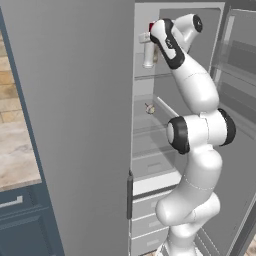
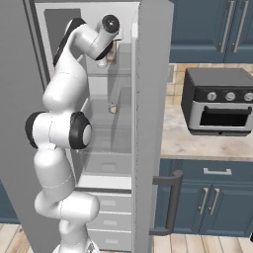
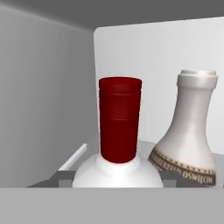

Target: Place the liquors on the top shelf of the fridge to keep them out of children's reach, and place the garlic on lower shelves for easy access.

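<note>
White bottle with a red cap [image 3: 119, 131] and white bottle with a brown label stand side by side on the fridge's top clear glass shelf [image 1: 150, 76]. Tiny garlic bulb [image 1: 149, 108] sits lower. Can't tell the jaws' state.

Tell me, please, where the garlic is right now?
The garlic lies on a lower fridge shelf, below the top shelf holding the bottles; in the right base view it shows at centre, right of the arm.
</note>
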Motion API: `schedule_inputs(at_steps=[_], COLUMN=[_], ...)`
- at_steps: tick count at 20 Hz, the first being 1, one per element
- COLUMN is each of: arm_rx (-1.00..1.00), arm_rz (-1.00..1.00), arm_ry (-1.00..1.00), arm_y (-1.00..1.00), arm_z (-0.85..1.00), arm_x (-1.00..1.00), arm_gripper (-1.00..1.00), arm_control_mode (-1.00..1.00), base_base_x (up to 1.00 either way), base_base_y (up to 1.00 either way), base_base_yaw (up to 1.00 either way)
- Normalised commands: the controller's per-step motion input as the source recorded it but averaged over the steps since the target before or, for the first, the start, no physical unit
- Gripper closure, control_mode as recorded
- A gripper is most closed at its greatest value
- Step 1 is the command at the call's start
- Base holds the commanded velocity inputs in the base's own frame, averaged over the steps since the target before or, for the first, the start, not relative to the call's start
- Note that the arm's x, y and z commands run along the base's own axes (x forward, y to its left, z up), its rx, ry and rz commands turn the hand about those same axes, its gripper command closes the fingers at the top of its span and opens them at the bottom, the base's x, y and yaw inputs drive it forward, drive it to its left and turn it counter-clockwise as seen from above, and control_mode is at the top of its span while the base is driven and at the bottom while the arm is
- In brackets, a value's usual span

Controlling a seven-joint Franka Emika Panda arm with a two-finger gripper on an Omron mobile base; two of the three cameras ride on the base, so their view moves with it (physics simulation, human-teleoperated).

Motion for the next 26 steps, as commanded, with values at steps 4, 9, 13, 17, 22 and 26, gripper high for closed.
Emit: schedule_inputs(at_steps=[4,9,13,17,22,26], arm_rx=[0.0,0.0,0.0,-0.01,-0.02,-0.05], arm_rz=[0.01,0.0,0.0,0.0,0.0,0.0], arm_ry=[-0.09,-0.02,0.0,0.0,0.0,0.01], arm_y=[0.06,0.04,0.0,0.0,0.0,0.0], arm_z=[-0.13,0.0,0.01,0.05,0.04,0.01], arm_x=[0.0,0.0,0.0,-0.06,-0.19,-0.35], arm_gripper=[-1.0,-1.0,-1.0,-1.0,-1.0,-1.0], arm_control_mode=[-1.0,-1.0,-1.0,-1.0,-1.0,-1.0], base_base_x=[0.0,0.0,0.0,0.0,0.0,0.0], base_base_y=[0.0,0.0,0.0,0.0,0.0,0.0], base_base_yaw=[0.0,0.0,0.0,0.0,0.0,0.0])
